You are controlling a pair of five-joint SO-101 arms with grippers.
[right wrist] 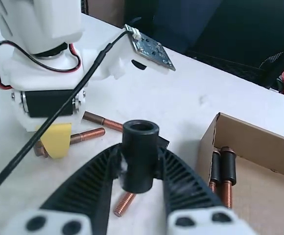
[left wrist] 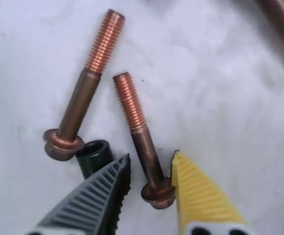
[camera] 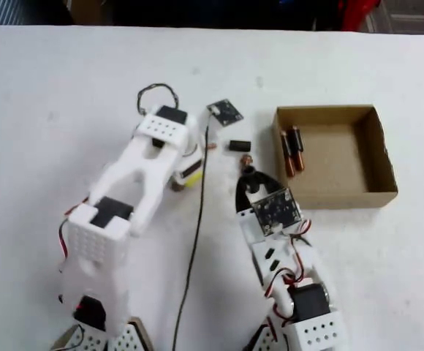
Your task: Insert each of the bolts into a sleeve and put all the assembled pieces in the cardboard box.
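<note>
My left gripper (left wrist: 151,157) is open low over the table, its grey and yellow fingers either side of the head end of a copper bolt (left wrist: 139,132). A second bolt (left wrist: 85,83) lies beside it, with a black sleeve (left wrist: 94,154) standing by its head. My right gripper (right wrist: 139,164) is shut on another black sleeve (right wrist: 140,142), held upright above a bolt (right wrist: 125,203) lying on the table. The cardboard box (camera: 343,197) sits to the right of the right gripper (camera: 248,175) and holds two assembled pieces (camera: 292,150). A loose sleeve (camera: 239,145) lies between the arms.
A small circuit board (camera: 225,111) is mounted on the left arm's wrist, and its black cable (camera: 195,234) runs down the table between the two arms. The left arm (camera: 135,183) stands close beside the bolts. White tabletop stretches around the box.
</note>
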